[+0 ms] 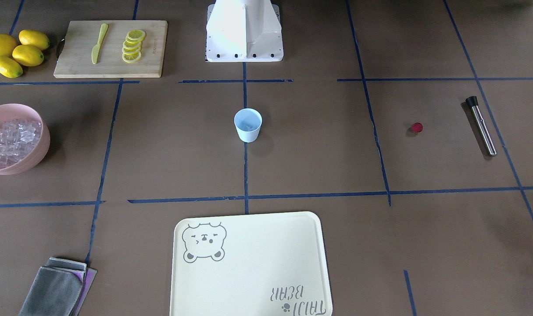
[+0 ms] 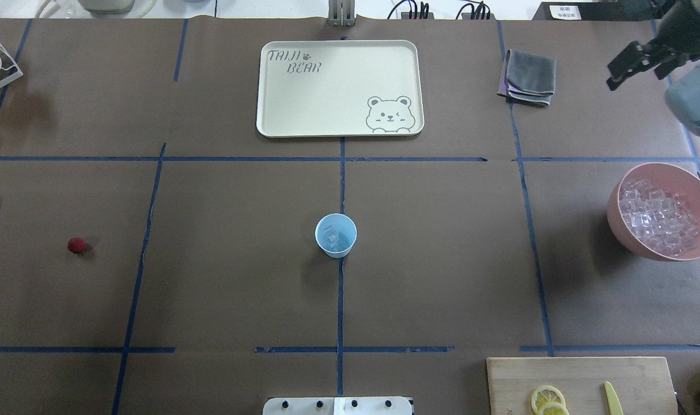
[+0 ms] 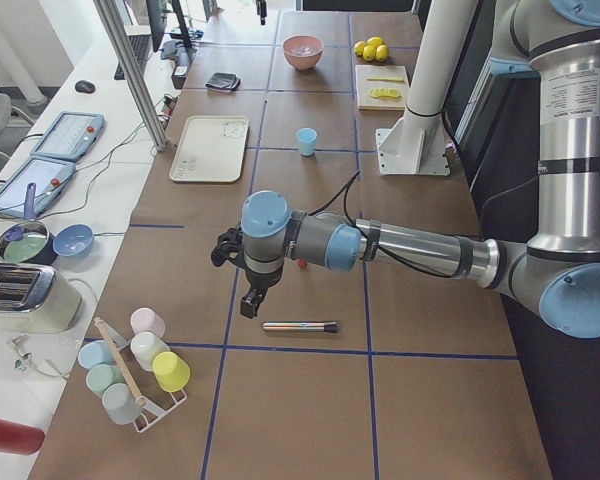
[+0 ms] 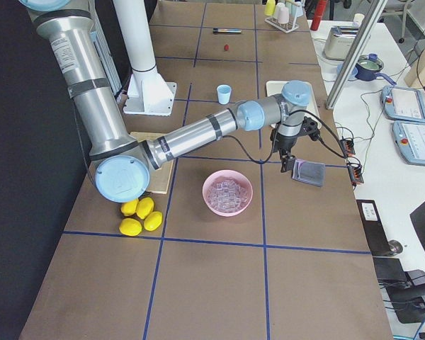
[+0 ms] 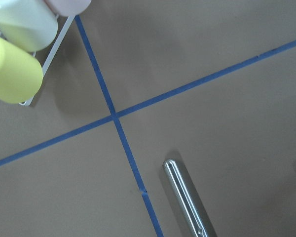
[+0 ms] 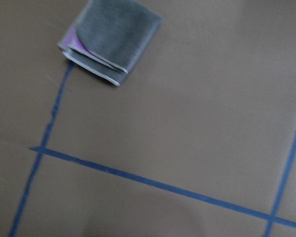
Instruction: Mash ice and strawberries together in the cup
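Plainly, my left gripper (image 3: 248,308) hung over the far left of the table, high up near the steel muddler (image 3: 300,326) lying flat there. Its fingers were wide apart, though only the side view caught them. The muddler looked stiff, smooth and likely slick, so I judged a grip around the middle of its shaft would be best.

Near it lay the strawberry (image 2: 76,245), alone on the brown paper, well apart from everything else. It was small, round and apt to roll, so I judged it should be pinched lightly across its widest part.

In the centre stood the cup (image 2: 336,234), upright, with what seemed a cube or two of ice (image 2: 331,237) in its bottom. It looked light, thin-walled and easy to tip under mashing, so I thought it would need steadying at the wall.

Further right, more ice was heaped in the pink bowl (image 2: 666,166). The cubes looked hard, glassy and slippery.

Past the bowl, my right gripper (image 2: 638,63) hung near the folded cloth. It held nothing that I could see, and its fingers were wide open.
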Robot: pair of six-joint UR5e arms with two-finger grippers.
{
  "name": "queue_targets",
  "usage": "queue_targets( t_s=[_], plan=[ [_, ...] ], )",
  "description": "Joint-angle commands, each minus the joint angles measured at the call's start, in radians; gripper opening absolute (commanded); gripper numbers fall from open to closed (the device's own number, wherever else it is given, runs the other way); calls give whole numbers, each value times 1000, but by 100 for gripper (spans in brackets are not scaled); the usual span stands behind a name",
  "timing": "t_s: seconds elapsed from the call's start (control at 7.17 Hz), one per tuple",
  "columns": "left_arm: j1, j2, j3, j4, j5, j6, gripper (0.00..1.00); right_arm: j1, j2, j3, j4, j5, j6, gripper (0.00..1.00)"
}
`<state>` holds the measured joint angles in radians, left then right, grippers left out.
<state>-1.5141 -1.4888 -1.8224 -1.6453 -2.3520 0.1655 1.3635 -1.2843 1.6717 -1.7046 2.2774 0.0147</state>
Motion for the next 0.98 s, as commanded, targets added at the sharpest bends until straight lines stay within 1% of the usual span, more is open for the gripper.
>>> queue_targets(
  t_s=[0.0, 0.28, 0.42, 0.56, 0.84],
  plan=[
    [8, -27, -9, -7, -26, -73, 100, 159, -204, -1, 8, 5, -317, 99],
    [52, -40, -17, -45, -26, -80, 100, 280, -361, 2, 11, 1, -335, 99],
    [80, -62, -18, -41, -27, -107, 100, 316, -401, 3, 11, 1, -335, 99],
    [122, -86, -28, -45, -26, -268, 100, 322, -406, 17, 11, 1, -325, 99],
    [271, -84, -125, -53, 22, -560, 100, 321, -405, 20, 11, 5, -317, 99]
  ],
)
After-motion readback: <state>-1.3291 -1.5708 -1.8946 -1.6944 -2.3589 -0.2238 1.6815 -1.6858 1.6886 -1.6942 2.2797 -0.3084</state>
